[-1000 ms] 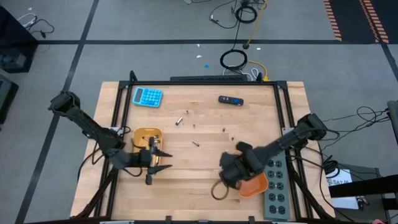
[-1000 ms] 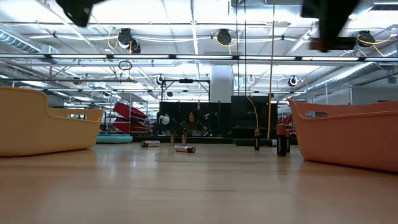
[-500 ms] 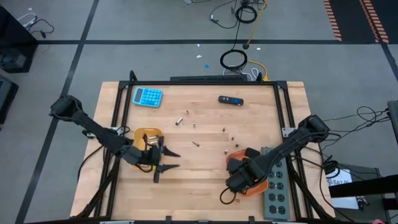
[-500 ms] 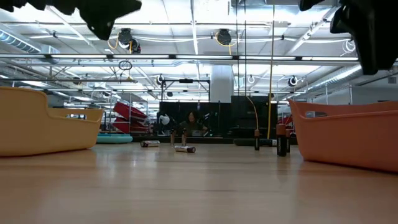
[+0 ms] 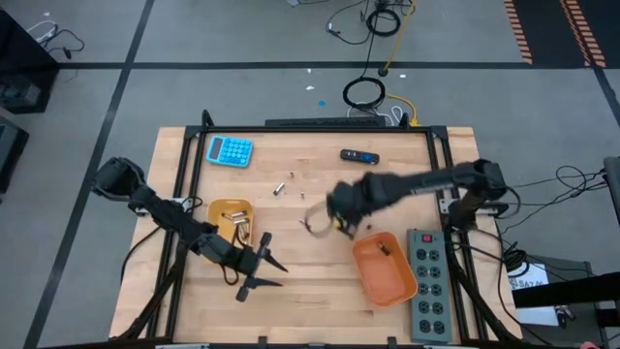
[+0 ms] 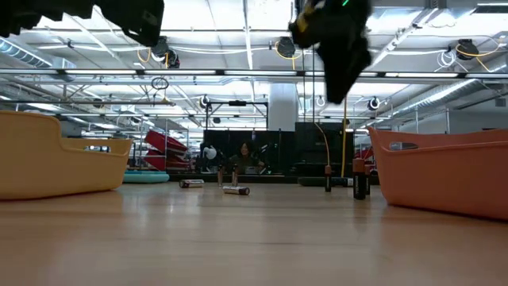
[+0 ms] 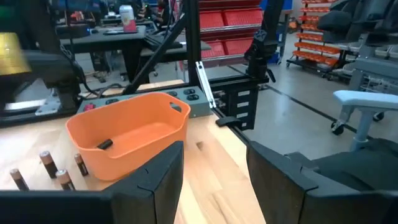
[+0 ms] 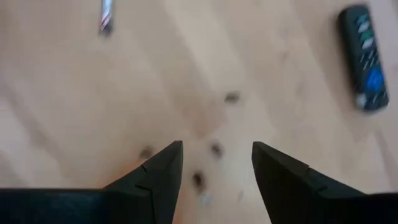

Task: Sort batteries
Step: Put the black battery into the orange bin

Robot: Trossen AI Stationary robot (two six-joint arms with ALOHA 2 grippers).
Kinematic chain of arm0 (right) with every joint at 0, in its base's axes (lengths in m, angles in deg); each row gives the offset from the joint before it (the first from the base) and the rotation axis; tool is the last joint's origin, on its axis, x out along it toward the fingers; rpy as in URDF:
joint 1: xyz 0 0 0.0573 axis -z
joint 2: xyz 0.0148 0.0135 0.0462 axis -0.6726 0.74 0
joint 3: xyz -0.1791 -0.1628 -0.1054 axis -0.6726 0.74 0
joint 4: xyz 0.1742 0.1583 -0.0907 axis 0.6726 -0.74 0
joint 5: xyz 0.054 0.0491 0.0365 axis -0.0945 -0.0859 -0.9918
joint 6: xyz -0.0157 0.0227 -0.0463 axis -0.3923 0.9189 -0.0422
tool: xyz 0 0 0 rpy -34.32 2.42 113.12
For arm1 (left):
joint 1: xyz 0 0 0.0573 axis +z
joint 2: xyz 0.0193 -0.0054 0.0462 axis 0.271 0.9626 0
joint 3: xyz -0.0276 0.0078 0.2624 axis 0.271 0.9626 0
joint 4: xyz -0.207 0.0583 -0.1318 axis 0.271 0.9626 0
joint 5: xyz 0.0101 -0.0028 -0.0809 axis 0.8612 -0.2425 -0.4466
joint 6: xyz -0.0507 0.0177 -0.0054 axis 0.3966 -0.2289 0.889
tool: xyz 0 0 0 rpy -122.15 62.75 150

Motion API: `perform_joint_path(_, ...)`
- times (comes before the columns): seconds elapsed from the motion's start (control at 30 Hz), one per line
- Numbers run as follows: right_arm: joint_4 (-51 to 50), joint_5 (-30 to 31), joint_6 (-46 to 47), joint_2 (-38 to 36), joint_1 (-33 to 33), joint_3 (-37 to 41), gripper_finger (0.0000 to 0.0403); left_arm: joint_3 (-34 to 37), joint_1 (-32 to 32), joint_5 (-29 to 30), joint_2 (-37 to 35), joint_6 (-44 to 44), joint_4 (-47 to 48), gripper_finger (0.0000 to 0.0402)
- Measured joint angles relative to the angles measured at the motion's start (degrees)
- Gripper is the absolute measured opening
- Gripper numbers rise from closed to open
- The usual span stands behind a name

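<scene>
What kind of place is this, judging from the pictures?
Probably an industrial lab or workshop: a wooden table on a metal frame, red storage shelving behind, and ceiling cable reels.

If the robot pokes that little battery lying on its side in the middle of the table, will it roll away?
Probably. The battery lying on the table is a smooth round cylinder, so a sideways nudge would likely roll it. The wood looks flat, with nothing nearby to stop it. Being metal, it is probably heavy for its size.
</scene>
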Motion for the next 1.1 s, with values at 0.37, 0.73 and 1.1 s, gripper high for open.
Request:
perform_joint_path(0.37, 8.74, -2.91, -11.54, 3.4, 15.27, 0.02, 0.0184, 0.0, -0.49, 0.4, 0.33, 0.96, 2.57, 0.0184)
perform_joint_path(0.73, 8.67, -9.36, -12.04, 11.1, 17.55, 0.07, 0.0226, 0.0, -0.48, 1.68, 0.33, 2.52, 3.9, 0.0184)
perform_joint_path(1.1, 4.49, -10.3, -12.17, 15.85, 17.54, 0.07, 0.0221, 0.0, -0.48, 1.72, 0.33, 3.95, 4.84, 0.0184)
